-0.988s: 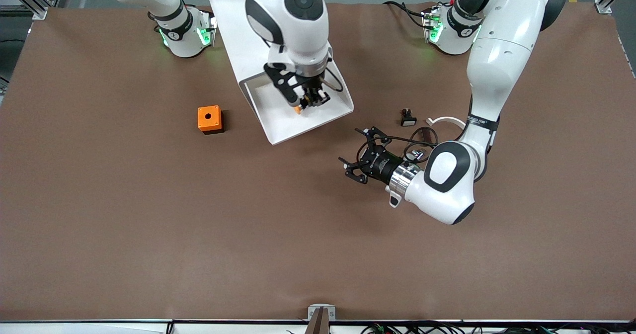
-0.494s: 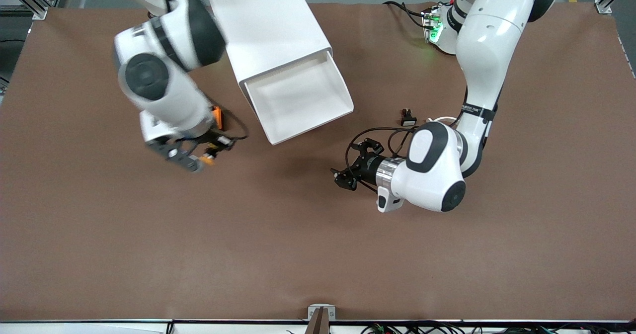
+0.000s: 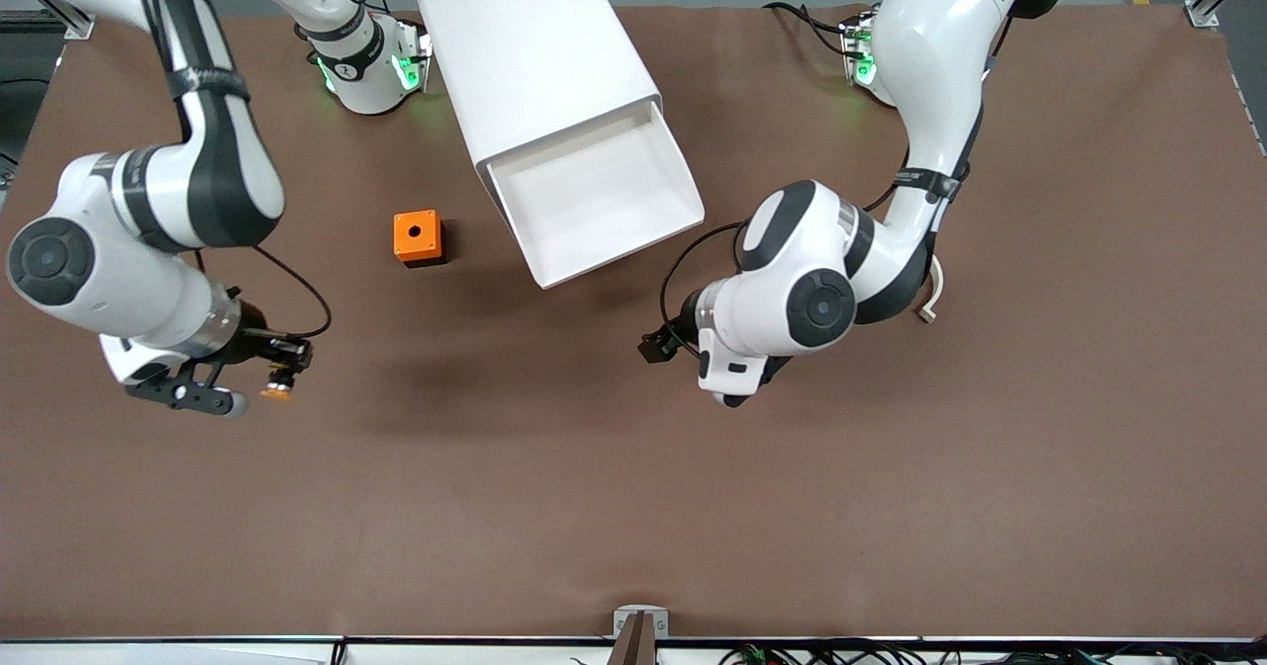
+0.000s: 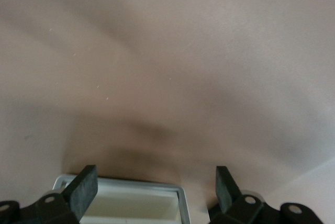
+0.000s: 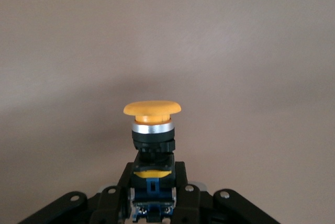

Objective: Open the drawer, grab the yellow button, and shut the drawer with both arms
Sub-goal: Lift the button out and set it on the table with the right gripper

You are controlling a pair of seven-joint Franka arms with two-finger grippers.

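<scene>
The white cabinet (image 3: 535, 51) stands toward the robots' bases, with its top drawer (image 3: 619, 249) pulled out and showing nothing inside. My right gripper (image 3: 280, 376) is over bare table toward the right arm's end, past the orange cube. It is shut on the button (image 3: 276, 390). In the right wrist view the button (image 5: 152, 130) stands out from the gripper (image 5: 152, 182), orange cap outward, black body and blue end between the fingers. My left gripper (image 3: 655, 345) is well above the table, nearer the front camera than the drawer, mostly hidden by its wrist. In the left wrist view it (image 4: 154, 192) is open and empty.
An orange cube with a round hole (image 3: 417, 237) sits on the table beside the cabinet, toward the right arm's end. A white curved piece (image 3: 930, 299) lies by the left arm's forearm. The brown table (image 3: 633, 507) stretches wide nearer the front camera.
My right arm has lifted the button out of the drawer and swung it past the orange cube toward its own end of the table. My left arm has turned and shifted slightly.
</scene>
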